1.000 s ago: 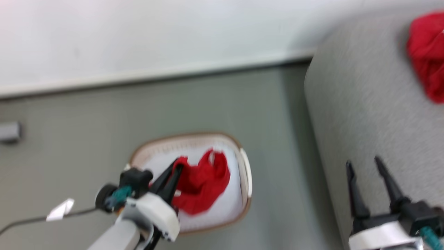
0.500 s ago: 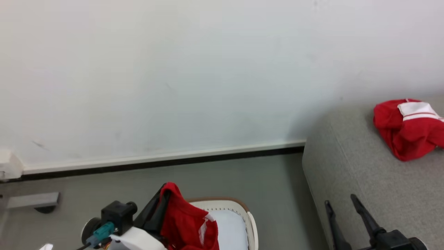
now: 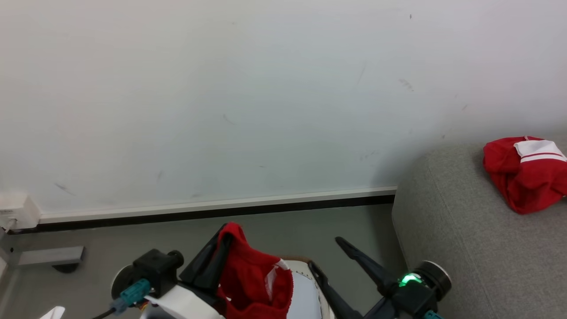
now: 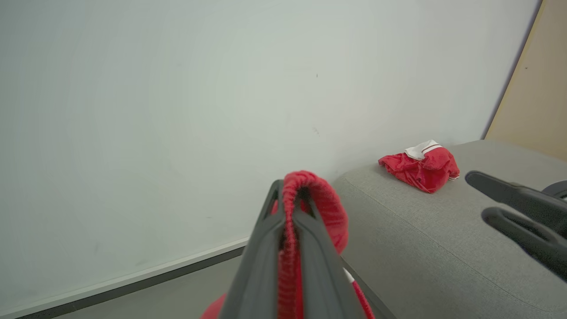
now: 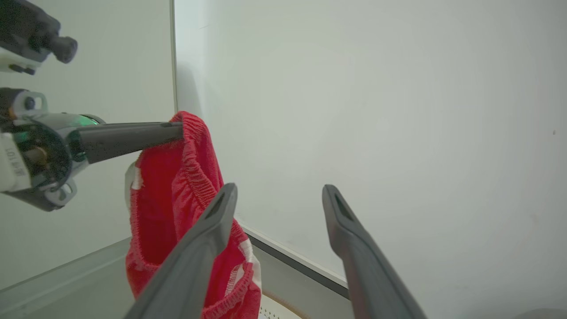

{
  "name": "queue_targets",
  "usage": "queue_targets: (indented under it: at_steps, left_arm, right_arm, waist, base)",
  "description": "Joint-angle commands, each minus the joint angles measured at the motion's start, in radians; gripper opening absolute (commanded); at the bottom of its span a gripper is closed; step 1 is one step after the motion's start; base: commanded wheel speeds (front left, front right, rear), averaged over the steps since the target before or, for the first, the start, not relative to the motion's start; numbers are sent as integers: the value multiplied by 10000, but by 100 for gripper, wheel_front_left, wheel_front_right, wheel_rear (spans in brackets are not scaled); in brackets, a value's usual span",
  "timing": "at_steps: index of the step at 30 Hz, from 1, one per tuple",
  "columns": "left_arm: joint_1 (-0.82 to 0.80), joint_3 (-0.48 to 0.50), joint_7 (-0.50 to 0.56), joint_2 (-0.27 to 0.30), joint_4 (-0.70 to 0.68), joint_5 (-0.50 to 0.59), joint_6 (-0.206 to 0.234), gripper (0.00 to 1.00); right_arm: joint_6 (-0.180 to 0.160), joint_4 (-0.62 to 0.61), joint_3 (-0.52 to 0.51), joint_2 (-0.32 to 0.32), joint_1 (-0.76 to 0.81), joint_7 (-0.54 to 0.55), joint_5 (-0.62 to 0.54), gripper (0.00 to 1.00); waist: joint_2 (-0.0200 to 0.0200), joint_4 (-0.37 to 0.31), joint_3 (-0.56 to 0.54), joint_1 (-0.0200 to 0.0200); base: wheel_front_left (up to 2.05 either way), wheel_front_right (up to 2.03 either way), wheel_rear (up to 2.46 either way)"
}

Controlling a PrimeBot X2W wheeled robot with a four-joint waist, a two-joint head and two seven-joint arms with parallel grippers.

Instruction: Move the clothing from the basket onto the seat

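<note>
Head view: L gripper [image 3: 220,241] clamped on clothing [image 3: 252,283], well left of seat [image 3: 465,248]; R gripper [image 3: 325,252], apart, nearer seat.

The head view's bottom edge is cutting off the basket [image 3: 304,289], the hanging red garment [image 3: 252,283] is hiding most of it, and the right edge is clipping the other garment [image 3: 525,181] on the seat [image 3: 465,252].
</note>
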Motion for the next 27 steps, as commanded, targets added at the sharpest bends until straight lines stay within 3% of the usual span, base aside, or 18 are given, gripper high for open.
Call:
queue_targets:
  at_steps: [1,9,17,18,19,20,24,26,27]
  left_arm:
    - [-141,-52,80,16,-91,112,-17,0]
    - [-489,-562,338,-303,-285,156,-389,0]
    - [-563,-1272,663,-537,-823,-21,-1022,0]
    - [-544,-1356,696,-534,-847,-64,-1109,0]
    - [-530,-1395,725,-525,-845,-88,-1158,0]
    - [-518,-1420,726,-525,-849,-103,-1192,0]
    - [-408,-1436,648,-503,-801,-197,-1216,0]
    - [-360,-1374,554,-456,-688,-166,-1127,50]
    - [-337,-1360,468,-436,-642,-159,-1123,100]
  right_arm:
    - [2,66,382,-119,-319,8,208,100]
    - [2,845,2690,-139,-1813,6,1222,100]
    - [2,2073,2694,317,-2191,6,1519,100]
    - [2,2259,2736,396,-2119,6,1656,62]
    - [2,2412,2796,447,-2104,6,1754,9]
    - [2,2502,2896,501,-2102,6,1962,0]
    - [2,2556,2790,538,-2041,6,2854,0]
    - [2,2517,2650,492,-2029,6,3146,0]
    - [1,2483,2557,428,-2045,6,3278,0]
  waist:
    - [-1,14,3,1]
    - [-1,157,-33,1]
    - [-1,390,-44,1]
    - [-1,424,-44,1]
    - [-1,455,-43,1]
    - [-1,485,-38,1]
    - [-1,551,-13,1]
    - [-1,548,8,1]
    - [-1,529,23,1]
  base:
    - [0,0,0]
    - [0,0,0]
    - [0,0,0]
    - [0,0,0]
    - [0,0,0]
    - [0,0,0]
    - [0,0,0]
    - [0,0,0]
    - [0,0,0]
